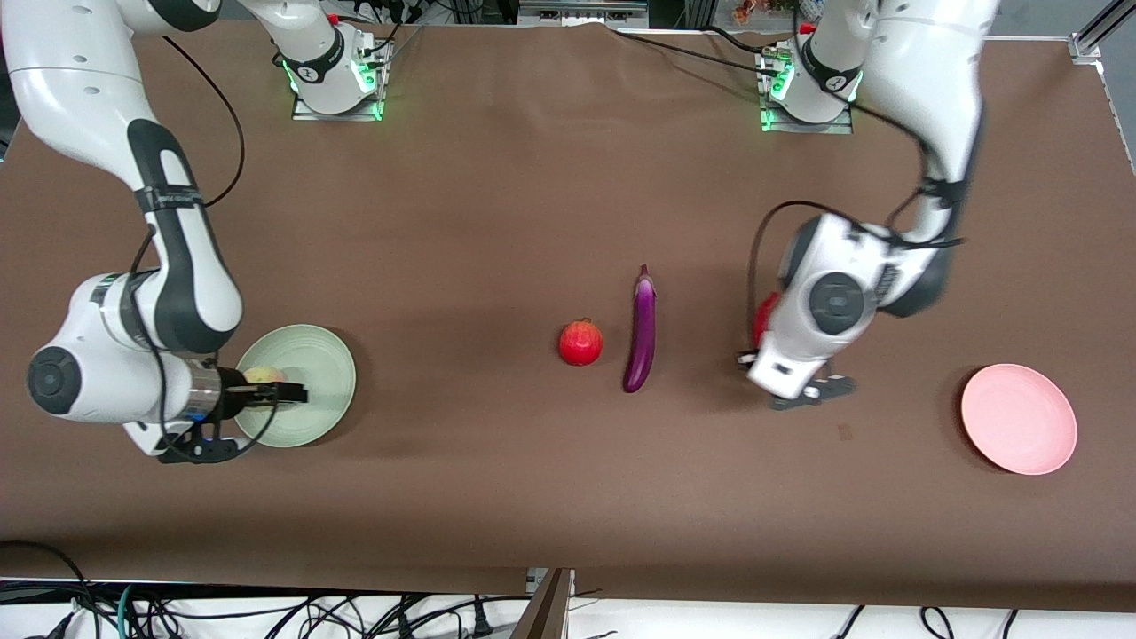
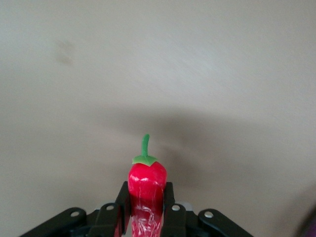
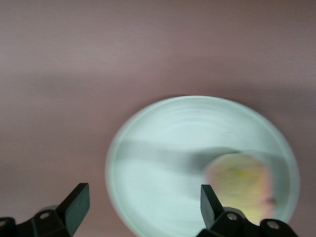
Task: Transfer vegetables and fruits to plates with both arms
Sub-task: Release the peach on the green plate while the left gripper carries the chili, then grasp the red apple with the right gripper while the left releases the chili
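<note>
Red chili pepper (image 2: 146,185) sits clamped in our left gripper (image 2: 147,210); our right gripper (image 3: 143,207) hangs spread above the peach (image 3: 240,190).

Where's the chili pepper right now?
The chili pepper is clamped in the left gripper, held over bare table between the eggplant and the pink plate.

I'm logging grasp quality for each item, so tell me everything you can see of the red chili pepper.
The red chili pepper is glossy red, plastic-looking, with a small green cap and thin green stem pointing away from the wrist. The left gripper is shut on it, a black finger pressing each side. Its stem end and much of its red body show. In the front view a red sliver peeks beside the wrist, between eggplant and pink plate.
</note>
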